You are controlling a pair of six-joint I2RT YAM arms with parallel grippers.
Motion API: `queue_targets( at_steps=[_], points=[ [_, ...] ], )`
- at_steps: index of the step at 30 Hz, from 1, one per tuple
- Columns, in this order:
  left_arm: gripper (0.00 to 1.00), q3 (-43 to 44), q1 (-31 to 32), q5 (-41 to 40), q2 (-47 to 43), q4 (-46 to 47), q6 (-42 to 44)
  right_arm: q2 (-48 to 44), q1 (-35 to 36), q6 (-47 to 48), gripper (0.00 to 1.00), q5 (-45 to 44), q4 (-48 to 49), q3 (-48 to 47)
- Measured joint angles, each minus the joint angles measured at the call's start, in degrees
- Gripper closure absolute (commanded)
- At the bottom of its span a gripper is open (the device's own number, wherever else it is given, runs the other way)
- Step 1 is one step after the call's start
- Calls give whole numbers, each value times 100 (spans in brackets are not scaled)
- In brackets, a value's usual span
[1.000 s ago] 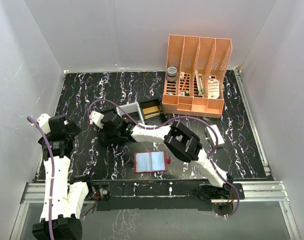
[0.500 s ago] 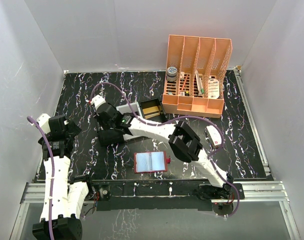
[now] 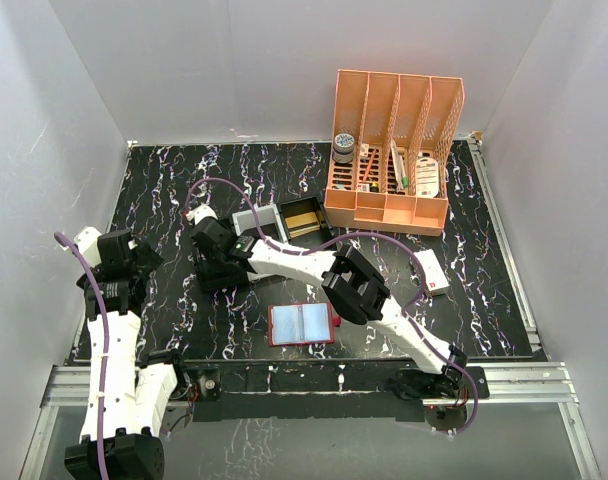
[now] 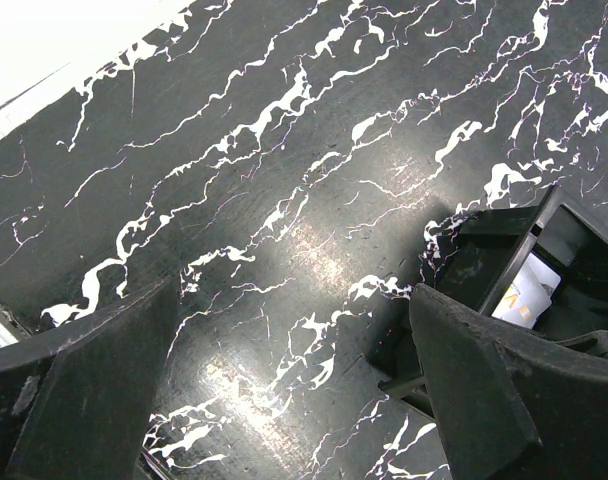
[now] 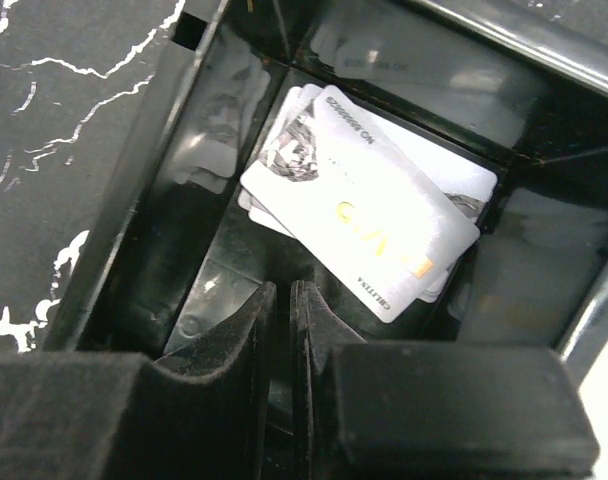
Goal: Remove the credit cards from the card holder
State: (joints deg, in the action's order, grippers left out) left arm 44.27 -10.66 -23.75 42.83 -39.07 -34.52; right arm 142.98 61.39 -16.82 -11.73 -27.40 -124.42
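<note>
The red card holder point(image 3: 302, 324) lies open near the front of the table, with pale blue cards showing in it. My right gripper point(image 3: 217, 262) reaches far left of it. In the right wrist view the right gripper point(image 5: 282, 305) is shut with nothing visible between its fingers. It hangs over a black tray compartment point(image 5: 134, 200) holding several pale credit cards point(image 5: 359, 215) in a loose stack. My left gripper point(image 4: 296, 295) is open and empty over bare table at the far left point(image 3: 124, 270). That tray point(image 4: 484, 255) is just to its right.
A black tray with a grey insert point(image 3: 284, 220) sits behind the right gripper. An orange desk organizer point(image 3: 394, 150) stands at the back right. A small white box point(image 3: 431, 270) lies right of the right arm. White walls enclose the table.
My right gripper turned but stayed over the black tray. The right elbow shifted left. The left arm has not moved.
</note>
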Motion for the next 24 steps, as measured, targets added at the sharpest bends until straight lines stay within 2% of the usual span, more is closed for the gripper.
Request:
queue_targets(
  at_steps=[9, 19, 24],
  points=[
    [1, 0, 2, 0, 4, 0, 0, 186, 0, 39, 86, -417, -173, -297],
    [1, 0, 0, 2, 9, 2, 2, 232, 0, 87, 86, -402, -302, -400],
    [1, 0, 2, 2, 9, 2, 2, 404, 0, 214, 85, -240, -678, -774]
  ],
)
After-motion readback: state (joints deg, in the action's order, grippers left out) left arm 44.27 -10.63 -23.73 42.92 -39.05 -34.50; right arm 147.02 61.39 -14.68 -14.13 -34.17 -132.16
